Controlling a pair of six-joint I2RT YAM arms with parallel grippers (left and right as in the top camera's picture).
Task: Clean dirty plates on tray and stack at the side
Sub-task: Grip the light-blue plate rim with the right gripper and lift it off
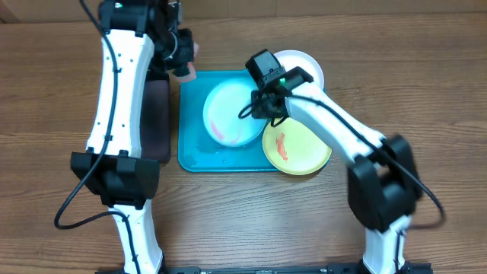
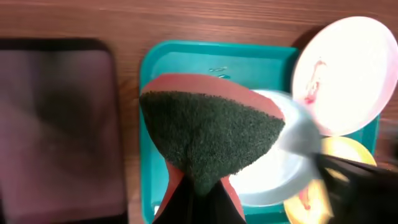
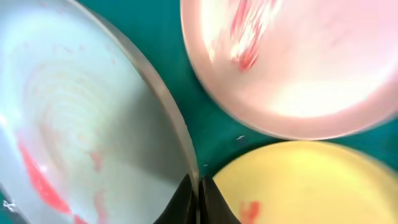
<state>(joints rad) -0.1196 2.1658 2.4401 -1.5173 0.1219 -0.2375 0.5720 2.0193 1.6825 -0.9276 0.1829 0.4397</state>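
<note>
My right gripper [image 3: 198, 184] is shut on the rim of the light blue plate [image 3: 81, 124], which carries red-orange smears. In the overhead view this plate [image 1: 232, 114] lies over the turquoise tray [image 1: 194, 157], with the right gripper [image 1: 264, 106] at its right edge. The white plate [image 1: 306, 65] sits at the tray's far right corner and the yellow-green plate [image 1: 300, 148] at its near right; both are smeared red. My left gripper [image 2: 202, 194] is shut on a red sponge with a dark green scouring face [image 2: 208, 134], hovering over the tray's far left corner [image 1: 185, 71].
A narrow black tray [image 1: 157, 118] lies on the wooden table just left of the turquoise tray, under the left arm. The white and yellow-green plates overhang the turquoise tray's right rim.
</note>
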